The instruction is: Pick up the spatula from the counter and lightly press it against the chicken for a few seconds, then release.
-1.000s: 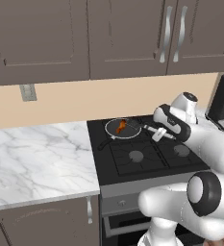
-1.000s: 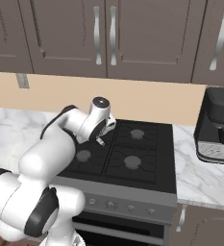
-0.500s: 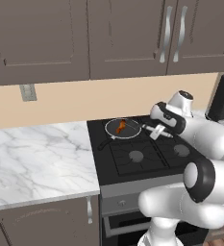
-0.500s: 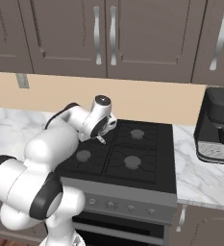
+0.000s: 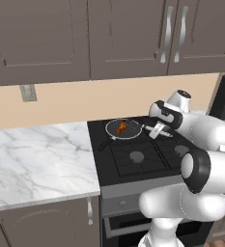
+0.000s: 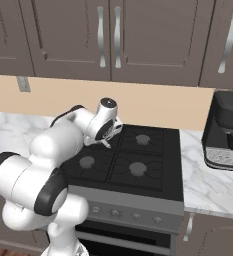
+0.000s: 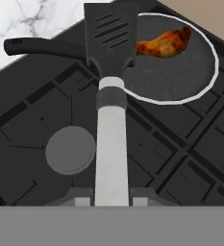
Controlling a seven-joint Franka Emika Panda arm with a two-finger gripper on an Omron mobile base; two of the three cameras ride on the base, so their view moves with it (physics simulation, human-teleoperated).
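Hand view shows me the black gas stove top (image 7: 31, 110) and, on it, the round dark frying pan with a pale rim (image 7: 190, 81). The gripper (image 7: 112, 196) has its jaws clamped on the white handle of the black slotted spatula (image 7: 111, 53). Its blade hangs over the rim where the pan's handle begins, just beside the small orange-brown piece of roasted chicken (image 7: 164, 43). I would slide the blade sideways over the meat, then lower it slowly and flat, pressing only lightly. The chicken is curved and glossy and lies inside the pan.
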